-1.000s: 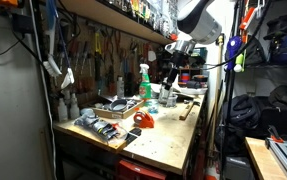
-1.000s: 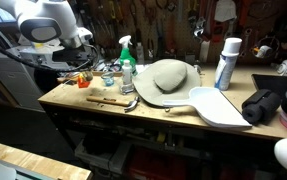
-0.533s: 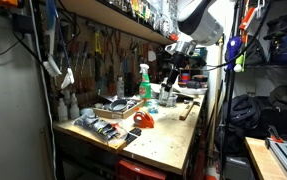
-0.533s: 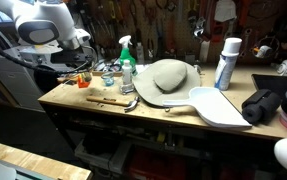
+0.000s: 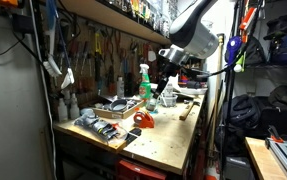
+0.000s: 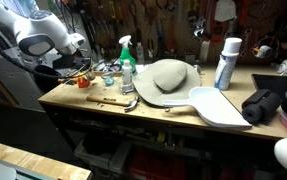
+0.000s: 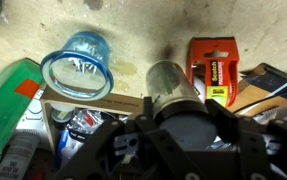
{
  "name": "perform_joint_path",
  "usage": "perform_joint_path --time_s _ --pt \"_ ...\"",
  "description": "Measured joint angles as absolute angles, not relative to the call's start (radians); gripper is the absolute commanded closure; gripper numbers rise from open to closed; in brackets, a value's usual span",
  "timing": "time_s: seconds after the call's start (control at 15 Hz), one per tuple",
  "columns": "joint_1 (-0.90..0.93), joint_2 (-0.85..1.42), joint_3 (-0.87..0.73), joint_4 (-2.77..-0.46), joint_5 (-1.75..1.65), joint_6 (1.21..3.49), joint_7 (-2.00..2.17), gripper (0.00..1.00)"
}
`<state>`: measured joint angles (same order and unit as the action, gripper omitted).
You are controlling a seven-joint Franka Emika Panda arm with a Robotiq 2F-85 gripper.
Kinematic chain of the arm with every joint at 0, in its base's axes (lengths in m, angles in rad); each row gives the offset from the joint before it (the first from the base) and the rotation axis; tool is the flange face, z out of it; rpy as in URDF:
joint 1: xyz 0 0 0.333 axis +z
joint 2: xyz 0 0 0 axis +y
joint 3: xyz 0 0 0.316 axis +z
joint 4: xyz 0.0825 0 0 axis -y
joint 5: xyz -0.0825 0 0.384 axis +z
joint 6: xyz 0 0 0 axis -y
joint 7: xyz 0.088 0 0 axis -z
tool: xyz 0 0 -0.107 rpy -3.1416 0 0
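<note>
In the wrist view my gripper [image 7: 183, 112] is shut on a grey cylindrical container with a clear end [image 7: 173, 88] and holds it over the wooden bench. A clear blue-tinted cup [image 7: 78, 62] stands just left of it. A red tape dispenser [image 7: 213, 65] lies just right of it. A green object [image 7: 8, 100] is at the left edge. In both exterior views the gripper [image 5: 166, 88] [image 6: 83, 72] hangs low over the cluttered back part of the bench, next to a green spray bottle [image 5: 144, 82] [image 6: 126, 60].
A beige dome-shaped hat [image 6: 168, 76], a white dustpan [image 6: 219, 106], a white spray can [image 6: 226, 62], a hammer [image 6: 118, 102] and a black roll [image 6: 268, 105] lie on the bench. Metal parts [image 5: 101, 124] and a red dispenser [image 5: 143, 121] sit near its front. Tools hang on the wall.
The arm has swung lower and toward the spray bottle side, carrying the grey container with it. The objects on the bench have not moved.
</note>
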<state>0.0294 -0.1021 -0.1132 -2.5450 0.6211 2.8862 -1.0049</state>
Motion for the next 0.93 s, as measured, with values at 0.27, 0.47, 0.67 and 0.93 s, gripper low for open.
perform_joint_path --time_s 0.27,0.47,0.67,0.93 --pt "0.018 -0.029 -0.085 -2.531 0.424 2.973 -0.842 0.70" --pt "0.006 0.028 -0.084 -2.490 0.224 2.960 -0.650 0.70" --pt "0.002 0.049 -0.078 -2.408 0.113 2.835 -0.497 0.70" --pt "0.002 0.046 -0.063 -2.258 0.086 2.582 -0.406 0.45"
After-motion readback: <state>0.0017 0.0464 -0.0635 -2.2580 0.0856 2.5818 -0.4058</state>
